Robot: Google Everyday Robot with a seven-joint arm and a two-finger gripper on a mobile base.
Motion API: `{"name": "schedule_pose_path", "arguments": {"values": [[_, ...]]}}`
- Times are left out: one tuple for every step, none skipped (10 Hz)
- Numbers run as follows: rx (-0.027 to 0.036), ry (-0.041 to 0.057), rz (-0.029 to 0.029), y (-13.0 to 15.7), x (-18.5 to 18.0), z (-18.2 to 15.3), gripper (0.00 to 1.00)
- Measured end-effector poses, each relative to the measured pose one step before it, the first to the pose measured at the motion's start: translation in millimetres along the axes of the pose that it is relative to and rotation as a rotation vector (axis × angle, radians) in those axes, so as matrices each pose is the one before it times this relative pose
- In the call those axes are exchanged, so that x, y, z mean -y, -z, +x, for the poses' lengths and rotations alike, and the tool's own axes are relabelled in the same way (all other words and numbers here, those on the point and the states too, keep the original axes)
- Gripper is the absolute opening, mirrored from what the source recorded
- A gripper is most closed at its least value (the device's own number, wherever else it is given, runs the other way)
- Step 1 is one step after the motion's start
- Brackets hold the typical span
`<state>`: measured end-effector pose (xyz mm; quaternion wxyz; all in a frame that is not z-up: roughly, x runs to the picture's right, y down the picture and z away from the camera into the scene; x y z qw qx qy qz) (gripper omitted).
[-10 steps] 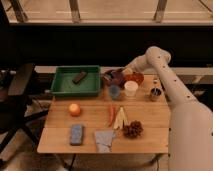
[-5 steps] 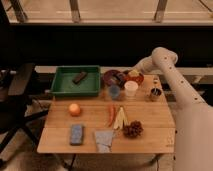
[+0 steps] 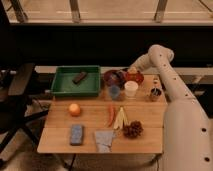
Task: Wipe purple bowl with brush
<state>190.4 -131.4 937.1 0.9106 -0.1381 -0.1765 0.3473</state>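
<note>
The gripper [image 3: 123, 75] is hovering over the purple bowl [image 3: 113, 77]; whether it is grasping anything, I cannot tell. A dark block [image 3: 79, 77] is lying in the green tray [image 3: 64, 87].

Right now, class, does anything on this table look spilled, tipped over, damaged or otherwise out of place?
Nothing stands out. The purple bowl sits upright at the table's far edge, with the gripper over it. The orange bowl, white cup and blue cup stand upright. No spill shows, and the green tray lies square.
</note>
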Motion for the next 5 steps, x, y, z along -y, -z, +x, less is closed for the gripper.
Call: {"name": "schedule_pose_path", "arguments": {"values": [[0.01521, 0.00444, -0.00951, -4.76, -3.73, -8.13, 0.00], [0.01680, 0.00250, -0.01669, -4.60, -5.42, -7.71, 0.00], [0.01361, -0.00109, -0.01789, -0.61, -5.73, -3.22, 0.00], [0.00615, -0.00155, -0.01218, 3.25, -5.03, 1.92, 0.00], [0.00581, -0.01251, -0.00863, 7.94, -5.76, 4.88, 0.00]]}}
